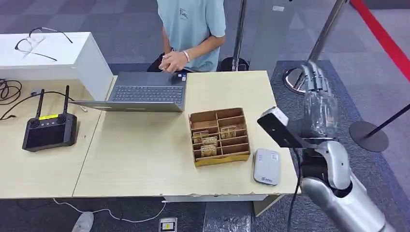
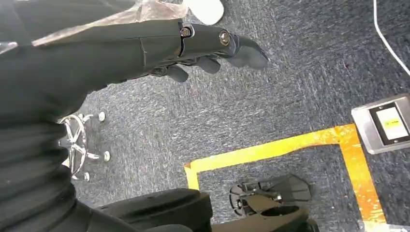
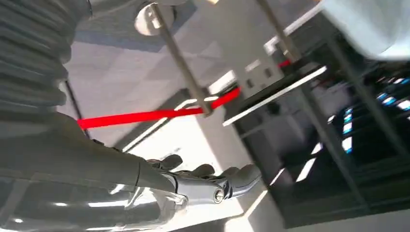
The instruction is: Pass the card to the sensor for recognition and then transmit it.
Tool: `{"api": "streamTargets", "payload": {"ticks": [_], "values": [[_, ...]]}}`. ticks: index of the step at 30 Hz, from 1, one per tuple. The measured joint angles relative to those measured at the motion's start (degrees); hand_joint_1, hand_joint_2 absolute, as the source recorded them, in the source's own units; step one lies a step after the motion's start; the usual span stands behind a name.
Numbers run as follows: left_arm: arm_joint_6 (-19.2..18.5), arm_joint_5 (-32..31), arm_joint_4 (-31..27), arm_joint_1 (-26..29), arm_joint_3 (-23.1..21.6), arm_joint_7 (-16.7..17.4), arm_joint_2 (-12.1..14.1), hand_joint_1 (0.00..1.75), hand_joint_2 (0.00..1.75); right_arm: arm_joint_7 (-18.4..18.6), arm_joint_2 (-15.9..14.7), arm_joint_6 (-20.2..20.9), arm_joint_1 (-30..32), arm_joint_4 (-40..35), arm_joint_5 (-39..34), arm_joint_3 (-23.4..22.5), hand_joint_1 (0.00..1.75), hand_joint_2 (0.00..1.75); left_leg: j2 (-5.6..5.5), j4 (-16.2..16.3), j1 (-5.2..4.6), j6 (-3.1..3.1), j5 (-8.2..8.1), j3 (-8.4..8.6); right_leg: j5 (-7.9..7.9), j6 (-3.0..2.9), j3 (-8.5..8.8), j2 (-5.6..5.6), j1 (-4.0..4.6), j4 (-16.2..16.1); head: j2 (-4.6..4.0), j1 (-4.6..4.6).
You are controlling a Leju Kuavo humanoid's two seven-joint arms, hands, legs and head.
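The right robot hand is seen raised off the right edge of the counter, fingers stretched out and apart, nothing held; the right wrist view shows the same, fingers extended with no object between them. The cards are stood in the middle compartments of the cardboard box, which sits on the right half of the counter toward its front edge. From the right robot hand the cards lie inward across the right edge and lower, so a reach down and toward the counter's middle is judged to be needed. The box's long axis is run roughly front to back; how the individual cards are turned cannot be told. The white sensor is laid flat near the front right corner, just beside the box, between box and right edge, so it is near the pick-up spot. The left robot hand is hung low over the floor, fingers stretched out, empty; it is judged well apart from the cards. The right one is nearer.
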Motion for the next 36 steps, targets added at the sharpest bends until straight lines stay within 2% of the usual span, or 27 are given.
{"api": "streamTargets", "payload": {"ticks": [8, 17, 20, 24, 29, 36], "values": [[0.06, 0.00, 0.00, -0.10, 0.09, 0.31, 0.13, 0.00, 1.75, -0.28, -3.41, -2.43, 9.76, -3.63, -1.18, -9.27, 0.00, 1.75, 0.00, -0.01, 0.01, 0.00, 0.00, 0.01, 0.00, 0.00, 0.02, 0.00, 0.01, 0.00, 0.00, 0.02], [0.37, 0.44, 0.00, -0.14, 0.20, -0.55, 0.39, 0.00, 1.75, -2.12, -4.22, -4.19, 16.63, -5.44, -2.51, -15.67, 0.00, 1.75, 0.02, -0.03, 0.00, 0.00, 0.00, 0.01, 0.00, 0.00, 0.01, 0.00, 0.02, 0.01, 0.00, 0.04], [0.37, 0.52, 0.00, -0.14, 0.26, -0.59, 0.39, 0.00, 1.75, -3.23, -4.11, -3.95, 17.15, -6.12, -2.51, -16.21, 0.00, 1.75, 0.03, -0.04, 0.00, 0.00, 0.00, 0.01, 0.00, 0.00, 0.02, 0.00, 0.02, 0.01, 0.00, 0.00], [0.35, 0.55, 0.00, -0.18, 0.63, -0.74, 0.39, 0.00, 1.75, -5.38, -3.54, -0.90, 16.71, -6.92, -1.94, -15.73, 0.00, 1.75, 0.03, -0.05, 0.00, 0.00, 0.00, 0.00, 0.00, 0.00, 0.02, 0.00, 0.03, 0.01, 0.00, 0.00], [0.37, 0.61, 0.00, -0.25, 1.07, -1.01, 0.39, 0.00, 1.75, -6.12, -2.52, 0.87, 15.19, -7.60, -1.42, -14.51, 0.00, 1.75, 0.03, -0.05, 0.01, 0.00, 0.01, 0.00, 0.00, 0.00, 0.04, -0.01, 0.03, 0.02, 0.00, 0.00], [0.06, 0.33, 0.00, -0.45, 1.16, -0.35, 0.39, 0.00, 1.75, -9.49, -0.57, 4.24, 11.46, -6.86, -3.89, -9.56, 0.00, 1.75, 0.04, -0.06, 0.01, 0.00, 0.01, -0.01, 0.00, -0.01, 0.03, 0.00, 0.04, 0.02, 0.00, 0.00]]}}
